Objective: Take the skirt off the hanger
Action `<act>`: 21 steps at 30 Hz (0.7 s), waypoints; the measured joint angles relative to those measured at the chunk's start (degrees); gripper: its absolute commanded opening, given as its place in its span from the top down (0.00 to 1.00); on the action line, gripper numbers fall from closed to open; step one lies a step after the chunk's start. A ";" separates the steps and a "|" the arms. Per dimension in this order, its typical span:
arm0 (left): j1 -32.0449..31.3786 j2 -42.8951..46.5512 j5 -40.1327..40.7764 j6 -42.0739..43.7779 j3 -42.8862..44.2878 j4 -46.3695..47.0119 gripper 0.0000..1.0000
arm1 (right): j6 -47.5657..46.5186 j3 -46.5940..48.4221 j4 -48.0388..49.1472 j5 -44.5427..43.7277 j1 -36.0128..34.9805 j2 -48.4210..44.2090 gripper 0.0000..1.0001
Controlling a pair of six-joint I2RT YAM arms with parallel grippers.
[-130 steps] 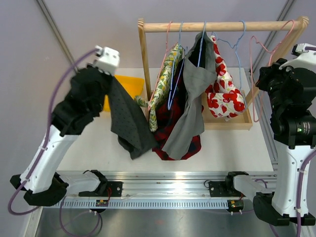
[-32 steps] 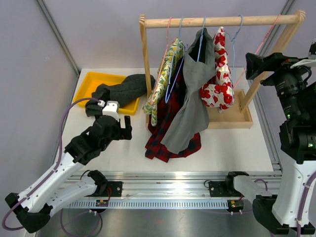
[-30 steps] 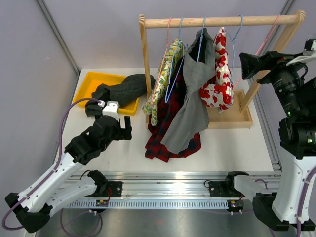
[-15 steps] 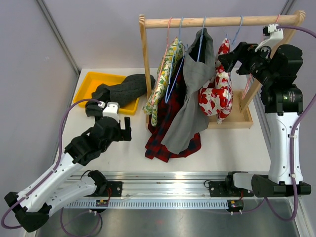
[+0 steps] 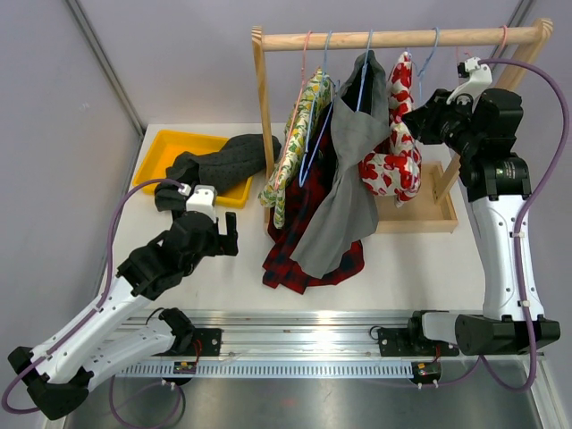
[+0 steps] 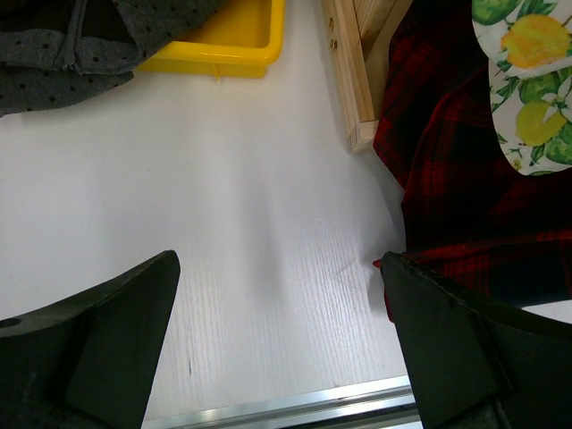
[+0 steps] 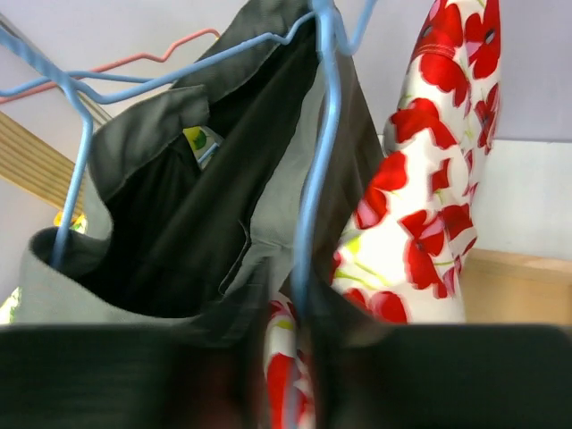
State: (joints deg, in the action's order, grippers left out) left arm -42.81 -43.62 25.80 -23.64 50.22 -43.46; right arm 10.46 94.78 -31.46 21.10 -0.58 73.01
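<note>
A white skirt with red poppies (image 5: 393, 170) (image 7: 429, 206) hangs on a blue wire hanger (image 7: 313, 179) from the wooden rack's rail (image 5: 393, 38). My right gripper (image 5: 413, 121) (image 7: 299, 313) is about halfway up the skirt's side. Its fingers are drawn together on the flowered cloth, with the blue wire running down between them. My left gripper (image 5: 225, 232) (image 6: 281, 340) is open low over the white table, left of the rack, with nothing between its fingers (image 6: 116, 340).
A grey garment (image 5: 353, 179) (image 7: 179, 179), a red plaid one (image 5: 304, 241) (image 6: 465, 179) and a lemon-print one (image 5: 299, 134) (image 6: 527, 89) also hang on the rack. A yellow tray (image 5: 170, 147) at the back left holds a dark dotted garment (image 5: 219, 161). The rack's wooden base (image 5: 429, 219) lies under the skirt.
My right arm swung in from the right to the side of the flowered skirt and its jaws closed there; the skirt has bunched slightly. The left arm has come down and its gripper has opened.
</note>
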 measured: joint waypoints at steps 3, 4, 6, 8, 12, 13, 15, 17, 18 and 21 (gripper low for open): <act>-0.07 0.00 0.24 0.00 0.00 -0.02 0.01 | 0.02 0.00 -0.22 -0.31 0.00 0.39 1.00; -0.04 0.00 0.33 0.00 0.00 -0.02 0.01 | 0.02 0.02 -0.46 -0.48 0.00 0.39 1.00; -0.07 -0.24 0.55 0.02 0.00 0.00 0.01 | -0.07 0.26 -0.90 -0.70 0.00 0.33 1.00; -0.09 -1.05 0.92 0.02 0.37 -0.59 0.01 | -0.17 0.72 -1.55 -1.14 0.00 0.26 1.00; -1.14 -6.16 2.49 0.94 8.74 -4.83 0.01 | -0.20 1.77 -3.91 -2.54 0.00 -0.74 1.00; -1.57 -7.67 2.54 1.51 12.79 -6.03 0.01 | -0.17 2.12 -4.55 -2.80 0.00 -1.14 1.00; -2.21 -10.21 2.05 2.99 21.55 -6.29 0.01 | -0.04 2.89 -5.44 -3.52 0.00 -1.92 1.00; -2.64 -12.98 -0.48 4.76 31.74 -6.14 0.01 | 0.42 3.39 -6.25 -3.96 0.00 -3.13 1.00; -3.13 -14.21 -1.95 5.57 36.20 -5.51 0.01 | 0.59 3.37 -6.51 -4.04 0.00 -3.87 1.00; -6.67 -17.05 -6.51 7.54 45.07 -3.72 0.01 | 1.86 3.10 -8.22 -4.13 0.00 -7.32 1.00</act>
State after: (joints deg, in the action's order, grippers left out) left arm -49.47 -60.66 19.29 -16.10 95.29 -47.18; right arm 12.32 97.89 -39.68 16.97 -0.58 65.69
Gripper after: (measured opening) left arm 0.987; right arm 0.027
